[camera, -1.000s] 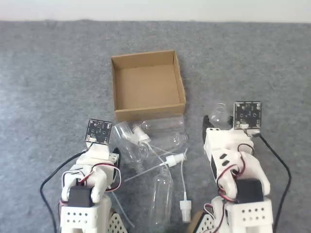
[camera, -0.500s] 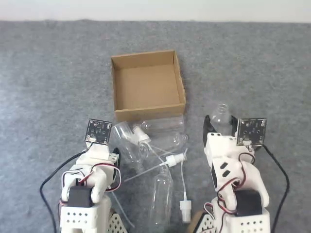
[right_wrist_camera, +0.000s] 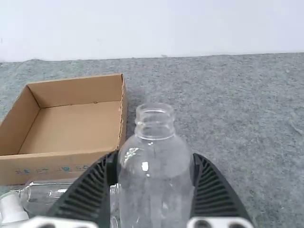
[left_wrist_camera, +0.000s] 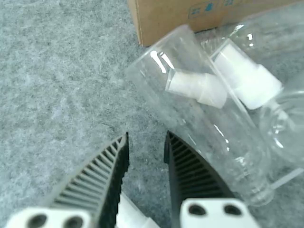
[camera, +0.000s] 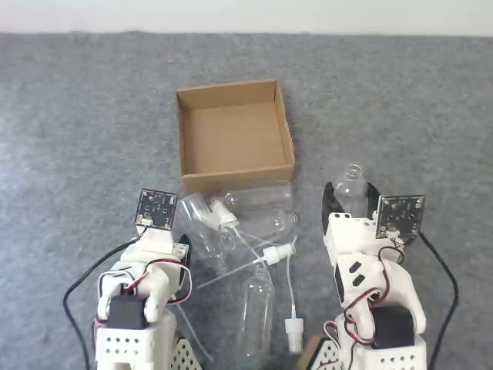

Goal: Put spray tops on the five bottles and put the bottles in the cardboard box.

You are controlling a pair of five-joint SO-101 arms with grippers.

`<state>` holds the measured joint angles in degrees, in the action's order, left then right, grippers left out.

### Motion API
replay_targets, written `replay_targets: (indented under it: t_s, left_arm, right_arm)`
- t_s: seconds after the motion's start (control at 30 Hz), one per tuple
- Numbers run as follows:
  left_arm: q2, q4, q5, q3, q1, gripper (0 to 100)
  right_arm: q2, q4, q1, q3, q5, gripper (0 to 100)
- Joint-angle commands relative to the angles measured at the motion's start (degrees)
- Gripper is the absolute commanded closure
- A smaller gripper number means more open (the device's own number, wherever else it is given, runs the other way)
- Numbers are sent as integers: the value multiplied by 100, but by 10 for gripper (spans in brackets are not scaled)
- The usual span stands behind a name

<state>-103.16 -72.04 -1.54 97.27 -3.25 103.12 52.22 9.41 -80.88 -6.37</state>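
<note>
My right gripper [right_wrist_camera: 154,160] is shut on a clear bottle [right_wrist_camera: 154,164] that stands upright with an open neck and no spray top. In the high view this held bottle [camera: 351,187] is right of the pile and below the cardboard box [camera: 239,176]. The box [right_wrist_camera: 52,167] is empty. Several clear bottles [camera: 250,198] lie tangled in front of it with loose spray tops [camera: 279,252]. My left gripper [left_wrist_camera: 146,137] hovers low over the carpet beside a lying bottle [left_wrist_camera: 213,128], slightly open and holding nothing. White spray tops [left_wrist_camera: 197,88] show through that bottle.
Another bottle [camera: 257,307] lies between the two arms near the front edge, with a spray top [camera: 294,334] and its tube beside it. Grey carpet [camera: 92,123] covers the table, with free room left, right and behind the box.
The right arm's wrist has tipped, so the held bottle's neck stands clearer. The left arm has not moved.
</note>
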Motion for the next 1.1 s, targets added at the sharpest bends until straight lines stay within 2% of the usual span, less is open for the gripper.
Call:
replay_targets:
  t_s: [0.0, 0.23, 0.5, 0.7, 0.83, 1.07]
  left_arm:
    - [-105, -18, -44, -75, 97, 885]
    - [-114, 9, -70, -505, -176, 885]
    - [-114, 9, -97, -1376, -905, 881]
    - [-114, -123, -1424, -1771, -941, 881]
    - [-105, -519, -1468, -2035, -941, 881]
    - [387, -510, -1732, -2123, -1178, 881]
  right_arm:
    - [92, -127, -57, 53, -62, 933]
    - [92, -119, -66, 53, -62, 933]
    - [92, -110, -66, 53, -62, 933]
    - [92, -119, -66, 53, -44, 933]
    - [92, -119, -66, 44, -44, 933]
    - [92, -119, -66, 44, -35, 933]
